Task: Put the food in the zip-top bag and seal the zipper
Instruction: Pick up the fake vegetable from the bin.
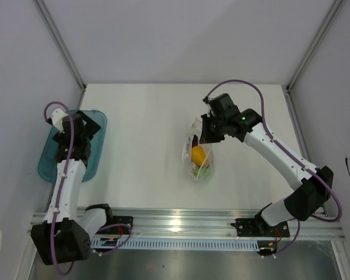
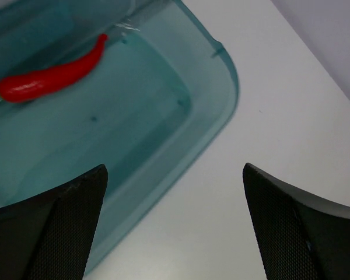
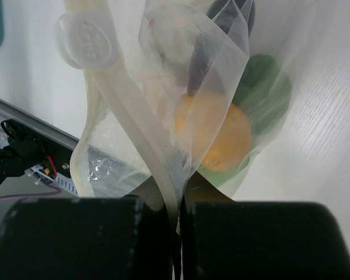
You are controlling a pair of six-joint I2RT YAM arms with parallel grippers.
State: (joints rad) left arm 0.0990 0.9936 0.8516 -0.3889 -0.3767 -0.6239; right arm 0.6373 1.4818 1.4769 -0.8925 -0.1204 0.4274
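The clear zip-top bag (image 1: pixel 199 158) hangs at mid-table from my right gripper (image 1: pixel 209 132), which is shut on its mouth edge. In the right wrist view the gripper (image 3: pixel 178 216) pinches the pale zipper (image 3: pixel 134 128). Through the bag (image 3: pixel 111 157) show a round orange fruit, a green vegetable (image 3: pixel 262 93) and a purple eggplant (image 3: pixel 230 14). My left gripper (image 1: pixel 81 123) is over the teal tray (image 1: pixel 46 154) at the far left. It (image 2: pixel 174 169) is open and holds nothing, above the tray's rim (image 2: pixel 221 116). A red chili (image 2: pixel 46 79) lies in the tray.
An aluminium rail (image 1: pixel 181 221) runs along the table's near edge, between the arm bases. White walls close in the table on the left, back and right.
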